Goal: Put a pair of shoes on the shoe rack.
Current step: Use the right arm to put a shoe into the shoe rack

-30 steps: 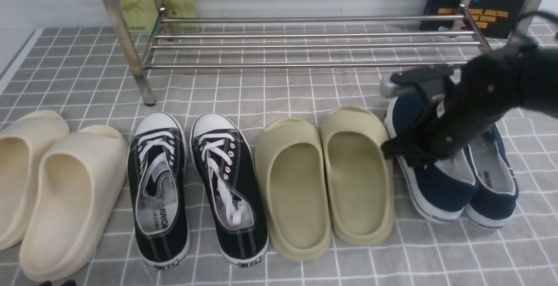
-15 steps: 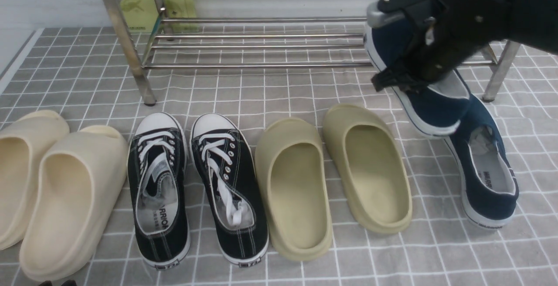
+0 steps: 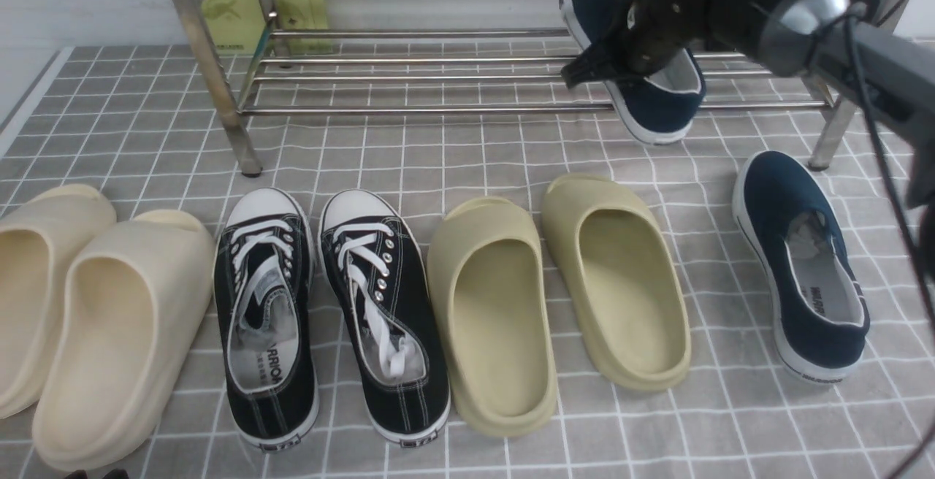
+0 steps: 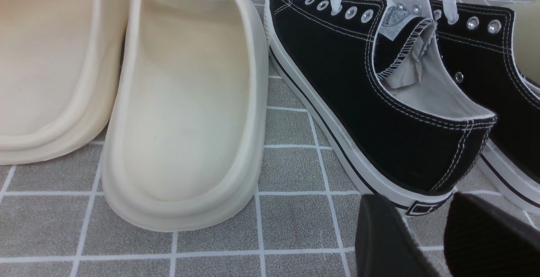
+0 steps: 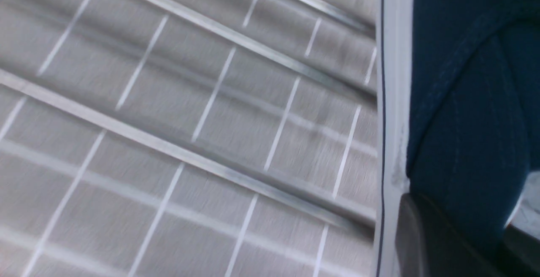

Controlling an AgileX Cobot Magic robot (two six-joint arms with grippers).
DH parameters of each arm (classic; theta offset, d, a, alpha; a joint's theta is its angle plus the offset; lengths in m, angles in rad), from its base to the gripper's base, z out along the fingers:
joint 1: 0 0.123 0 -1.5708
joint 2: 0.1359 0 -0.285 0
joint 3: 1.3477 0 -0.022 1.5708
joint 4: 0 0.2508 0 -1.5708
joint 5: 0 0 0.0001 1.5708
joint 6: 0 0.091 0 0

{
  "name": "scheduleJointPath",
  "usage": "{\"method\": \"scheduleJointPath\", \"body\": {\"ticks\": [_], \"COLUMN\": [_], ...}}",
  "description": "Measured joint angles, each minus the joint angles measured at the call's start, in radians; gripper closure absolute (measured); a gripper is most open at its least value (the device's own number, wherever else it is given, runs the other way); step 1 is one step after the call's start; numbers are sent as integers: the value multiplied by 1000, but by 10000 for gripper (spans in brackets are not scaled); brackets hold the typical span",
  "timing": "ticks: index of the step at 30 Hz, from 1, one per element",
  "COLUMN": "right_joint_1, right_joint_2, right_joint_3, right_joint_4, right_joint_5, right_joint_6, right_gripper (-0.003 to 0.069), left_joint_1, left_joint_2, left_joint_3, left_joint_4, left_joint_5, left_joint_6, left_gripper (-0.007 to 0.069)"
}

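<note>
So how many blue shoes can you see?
2. The held blue shoe is in the right claw, at the shoe rack. The other blue shoe sits on the checked cloth, right of the olive slides. None seem hidden.

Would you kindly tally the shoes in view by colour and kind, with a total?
Cream slides: 2
Black lace-up sneakers: 2
Olive slides: 2
Navy slip-on sneakers: 2
Total: 8
</note>
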Motion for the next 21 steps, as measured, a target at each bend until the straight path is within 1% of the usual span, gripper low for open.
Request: {"method": "scheduleJointPath", "body": {"ticks": [5,9,12,14,15,16,17,18,19,21], "right_joint_1": [-11,-23,-31,-32,-32,-32,-32,-32,-32,-32], "right_joint_2": [40,41,33,20,19,14,1,-9,-22,-40], "right_joint_3": [-26,-32,-36,-36,-36,-36,-36,-36,-36,-36], "right_joint_4": [-4,-4,17,52,59,73,90,98,99,101], "right_joint_5": [-25,-50,-35,1,5,24,57,89,116,149], "right_joint_6": [0,0,0,0,0,0,0,0,0,0], "right_gripper": [607,472,340,242,234,204,151,125,103,84], "left_joint_1": [0,0,0,0,0,0,0,0,0,0], "left_joint_2": [0,0,0,0,0,0,0,0,0,0], "left_joint_3": [0,0,0,0,0,0,0,0,0,0], "left_joint_4": [0,0,0,0,0,0,0,0,0,0], "left_joint_5": [0,0,0,0,0,0,0,0,0,0], "left_joint_6": [0,0,0,0,0,0,0,0,0,0], "left_gripper": [386,386,386,386,386,386,386,386,386,386]}}
